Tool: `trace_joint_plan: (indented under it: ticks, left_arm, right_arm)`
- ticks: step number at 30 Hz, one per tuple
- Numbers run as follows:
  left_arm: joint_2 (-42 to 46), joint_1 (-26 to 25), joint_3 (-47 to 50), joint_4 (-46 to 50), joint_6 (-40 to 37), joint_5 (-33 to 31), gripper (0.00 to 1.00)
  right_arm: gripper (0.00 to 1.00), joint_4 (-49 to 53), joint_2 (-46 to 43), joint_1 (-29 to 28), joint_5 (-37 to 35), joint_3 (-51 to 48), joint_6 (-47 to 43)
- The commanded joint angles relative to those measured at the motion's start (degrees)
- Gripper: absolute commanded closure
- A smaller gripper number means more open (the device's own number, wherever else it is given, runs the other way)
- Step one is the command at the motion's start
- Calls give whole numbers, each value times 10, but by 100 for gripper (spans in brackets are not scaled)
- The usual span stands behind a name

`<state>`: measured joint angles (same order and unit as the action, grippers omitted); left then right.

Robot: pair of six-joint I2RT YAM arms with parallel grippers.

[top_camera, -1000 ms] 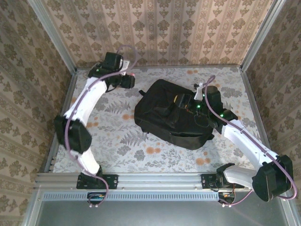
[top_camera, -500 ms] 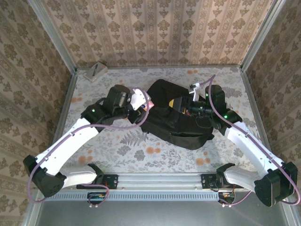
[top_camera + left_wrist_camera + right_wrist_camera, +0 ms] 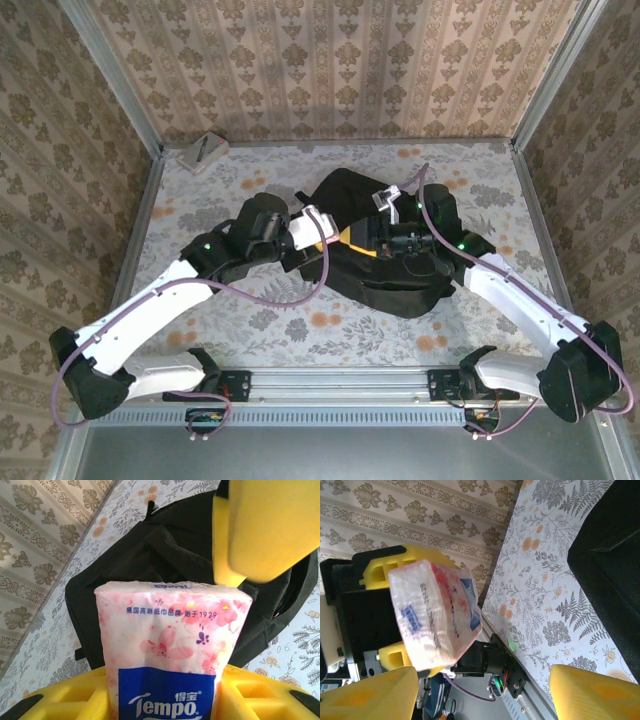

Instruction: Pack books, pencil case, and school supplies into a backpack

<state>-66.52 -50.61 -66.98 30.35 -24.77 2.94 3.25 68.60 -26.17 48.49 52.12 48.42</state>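
Observation:
My left gripper (image 3: 312,228) (image 3: 165,700) is shut on a pink-white tissue packet (image 3: 318,221) (image 3: 172,645) (image 3: 432,615) with a blue square, one of the school supplies. It holds the packet just above the left side of the black backpack (image 3: 385,275) (image 3: 145,555) (image 3: 615,555), which lies flat mid-table. My right gripper (image 3: 356,240) (image 3: 480,695) faces it over the backpack, open, with one yellow finger (image 3: 265,525) close beside the packet and nothing between its jaws. A small grey case (image 3: 204,152) lies in the back left corner. The books are out of view.
Patterned walls close the table (image 3: 250,310) on three sides, with metal posts at the corners. The aluminium rail (image 3: 330,382) with both arm bases runs along the near edge. The two arms meet over the backpack's left half.
My left arm has swung from the back left corner to the backpack, carrying the packet and uncovering the grey case. My right gripper has opened wider and shifted left toward the packet.

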Motion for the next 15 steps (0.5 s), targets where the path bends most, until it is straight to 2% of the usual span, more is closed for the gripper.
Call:
trace_joint_plan:
  ticks: [1,9,15]
  left_arm:
    - [-5,-5,-5,-5,-21,17,56]
    - [-10,-8,9,-8,-19,19,56]
    - [-11,-8,19,-18,-22,15,57]
  right_arm:
    - [29,-28,16,-16,24,18,8]
    - [28,-57,28,-33,23,21,17]
    - [32,-51,31,-34,15,22,12]
